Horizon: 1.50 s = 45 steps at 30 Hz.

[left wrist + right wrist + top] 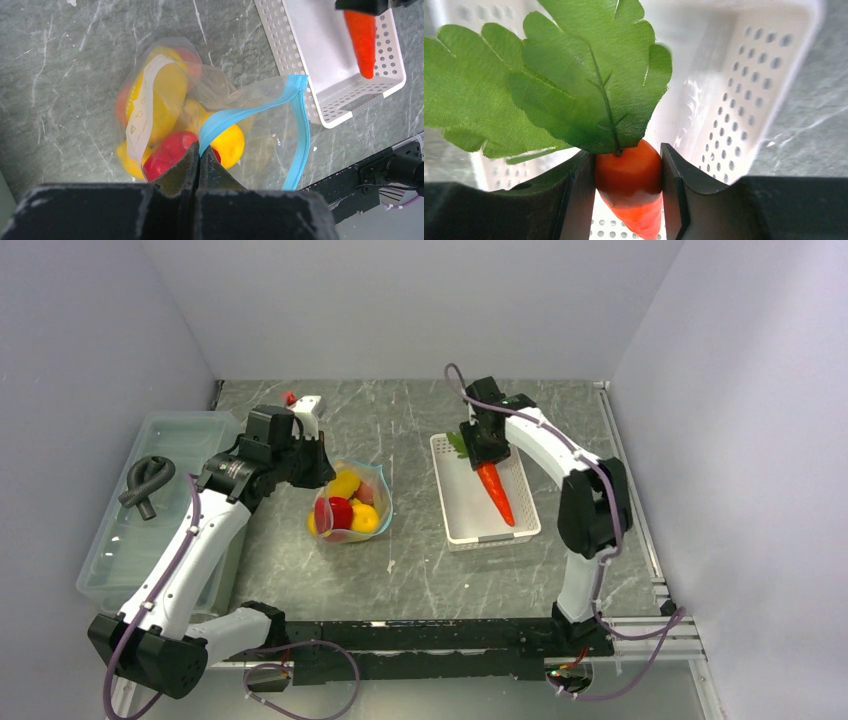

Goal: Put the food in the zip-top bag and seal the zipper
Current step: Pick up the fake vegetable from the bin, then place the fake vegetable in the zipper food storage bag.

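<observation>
1. At 9 o'clock on the bench [400, 420]: a translucent lidded bin [110, 550] with a black hose loop [147, 483] lying on top, partly under the left arm. No part in the task, by the look of it.
2. Next, the left end effector [199, 152]: pressed fully together, pinching one lip of the zipper [235, 116] at the bag's 10 o'clock side. Judged to be holding that lip up so the floppy mouth gapes instead of collapsing.
3. Just left of bench centre, the zip-top bag [270, 145]: slumped on the surface, mouth open and unsealed, the two teal lips visibly apart.
4. Inside it: yellow fruits [227, 145] and a red pepper [167, 152], with a pinkish piece behind, heaped low in the bag. Room left near the mouth for another piece.
5. At 3 o'clock of the bag, the white perforated basket [465, 510]: near, with a bare strip of bench between.
6. Over the basket's 12 o'clock end, the right end effector [628, 172]: clamped on the thick shoulder of the carrot [495, 492], right under the green leaves [574, 90]. Probably gripped there as the widest, firmest part, leaving the tapered tip free to lead into the bag.
7. Carrot tip toward 5 o'clock, leaves toward 11 o'clock. Cannot tell whether the tip is clear of the basket floor. Seemingly the last food outside the bag, with sealing not yet done.
</observation>
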Available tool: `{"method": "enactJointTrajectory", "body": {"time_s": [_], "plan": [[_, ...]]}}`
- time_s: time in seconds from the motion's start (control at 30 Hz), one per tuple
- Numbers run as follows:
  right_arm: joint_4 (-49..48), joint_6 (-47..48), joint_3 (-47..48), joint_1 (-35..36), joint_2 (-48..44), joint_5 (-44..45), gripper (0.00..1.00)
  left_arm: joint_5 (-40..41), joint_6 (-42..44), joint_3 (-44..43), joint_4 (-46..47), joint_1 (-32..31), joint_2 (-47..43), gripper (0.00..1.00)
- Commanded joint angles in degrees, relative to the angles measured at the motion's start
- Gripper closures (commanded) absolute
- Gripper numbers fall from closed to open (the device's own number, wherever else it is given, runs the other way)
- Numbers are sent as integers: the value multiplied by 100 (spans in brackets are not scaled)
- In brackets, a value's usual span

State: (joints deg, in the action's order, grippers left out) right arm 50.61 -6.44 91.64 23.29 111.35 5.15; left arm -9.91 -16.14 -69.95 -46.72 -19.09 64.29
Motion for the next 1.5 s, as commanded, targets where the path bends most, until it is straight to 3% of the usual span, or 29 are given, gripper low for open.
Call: {"method": "enactJointTrajectory", "body": {"time_s": [0.0, 0.2, 0.43, 0.73, 1.07, 1.47], "plan": [[-423, -221, 103, 27, -958, 74, 87, -169, 41, -9, 231, 37, -31, 100], [-1117, -327, -289, 260, -1916, -195, 87, -204, 39, -29, 226, 37, 8, 100], [-2421, -533, -1009, 615, -3216, -1299, 88, -252, 40, -78, 205, 43, 83, 100], [-4207, -674, -1745, 1569, -4362, -1915, 88, -386, 7, -194, 146, 44, 118, 100], [-6290, -1220, -2389, 2167, -4543, -2664, 88, -483, -53, -343, 8, 44, 184, 100], [-7918, -473, -2937, 2973, -4060, -2767, 90, -676, -107, -456, -164, 43, 233, 100]]}}
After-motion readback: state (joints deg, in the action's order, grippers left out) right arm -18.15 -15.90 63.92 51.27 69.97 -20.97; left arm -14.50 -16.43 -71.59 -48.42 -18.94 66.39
